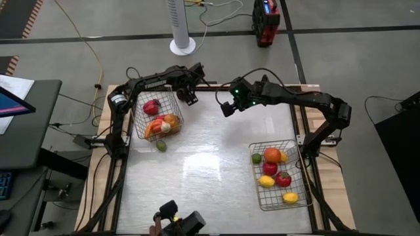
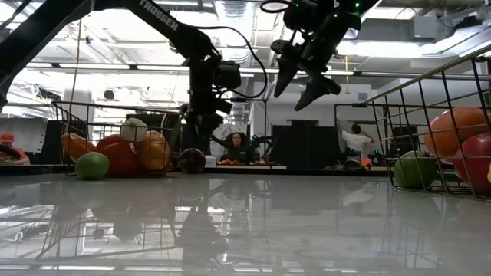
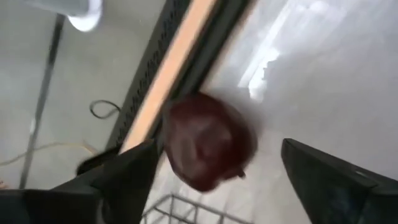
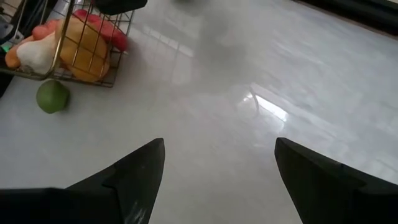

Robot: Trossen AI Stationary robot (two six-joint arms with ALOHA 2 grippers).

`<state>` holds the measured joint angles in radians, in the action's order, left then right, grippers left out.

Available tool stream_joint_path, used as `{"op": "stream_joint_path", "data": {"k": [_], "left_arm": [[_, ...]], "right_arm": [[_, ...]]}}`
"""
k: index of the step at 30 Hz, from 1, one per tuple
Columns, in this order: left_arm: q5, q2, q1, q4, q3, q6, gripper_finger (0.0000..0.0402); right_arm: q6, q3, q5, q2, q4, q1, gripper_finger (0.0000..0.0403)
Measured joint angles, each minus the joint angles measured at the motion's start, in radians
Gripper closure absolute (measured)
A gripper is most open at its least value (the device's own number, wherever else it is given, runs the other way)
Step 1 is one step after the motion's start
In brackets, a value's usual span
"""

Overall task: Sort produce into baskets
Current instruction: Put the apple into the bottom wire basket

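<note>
left basket [image 1: 178, 99]: far-left part of the table, wire mesh. Holds a red pepper [image 1: 151, 107], a round orange fruit [image 1: 170, 120], white garlic [image 1: 166, 128] and more orange pieces I can't name for sure.
right basket [image 1: 298, 196]: near-right part of the table. Holds an orange [image 1: 272, 155], two red round fruits [image 1: 276, 174], three lemons [image 1: 278, 189] and a green lime [image 1: 256, 158] at its far-left corner.
loose lime [image 1: 161, 145]: on the bare table just outside the left basket's near edge. Not sorted.
dark red fruit [image 3: 210, 142]: on the table by the far edge rail, just outside the left basket's corner and right under the left arm. Blurred in the wrist view, so type unclear; could be a dark tomato or plum.
left gripper [image 1: 191, 97]: at the far-right corner of the left basket, above the dark red fruit. Jaws apart, nothing between them.
right gripper [image 1: 228, 108]: up off the table at far centre, well clear of both baskets. Jaws apart, empty; only bare tabletop below it.
done: roughly a dozen pieces already in baskets.
left: two visible strays, the loose lime and the dark red fruit.
progress call: near the end, I'd say.
current step, my guess: left arm is working the dark red fruit, either lining up a grab or having just let go.
risk: round fruit beside the rail may roll if nudged.
</note>
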<state>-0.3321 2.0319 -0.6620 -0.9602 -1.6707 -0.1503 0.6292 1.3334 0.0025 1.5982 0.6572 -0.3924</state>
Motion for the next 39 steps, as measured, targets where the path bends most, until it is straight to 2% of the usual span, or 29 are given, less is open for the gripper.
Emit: {"op": "stream_joint_path", "data": {"k": [6, 14, 17, 25, 32, 39], "left_arm": [[-0.010, 0.036, -0.014, 0.013, 0.000, -0.017, 0.0020], [-0.048, 0.148, -0.014, -0.058, 0.001, -0.012, 0.0017], [-0.051, 0.153, -0.005, -0.056, 0.000, -0.013, 0.0035], [-0.045, 0.156, 0.006, -0.023, -0.001, -0.022, 0.0128], [-0.035, 0.145, 0.024, -0.026, -0.001, -0.048, 0.0128], [0.057, 0.009, 0.052, -0.007, -0.001, -0.016, 0.0129]], "right_arm": [[0.002, 0.000, -0.001, 0.000, 0.000, 0.001, 0.0072], [0.001, 0.000, -0.005, 0.000, -0.002, 0.013, 0.0072], [-0.001, 0.000, -0.005, 0.000, -0.004, 0.012, 0.0072], [-0.002, 0.000, -0.005, 0.000, -0.007, 0.010, 0.0072], [-0.003, 0.000, -0.005, 0.000, -0.007, 0.010, 0.0072], [-0.025, 0.000, -0.006, -0.018, 0.016, -0.024, 0.0072]]}}
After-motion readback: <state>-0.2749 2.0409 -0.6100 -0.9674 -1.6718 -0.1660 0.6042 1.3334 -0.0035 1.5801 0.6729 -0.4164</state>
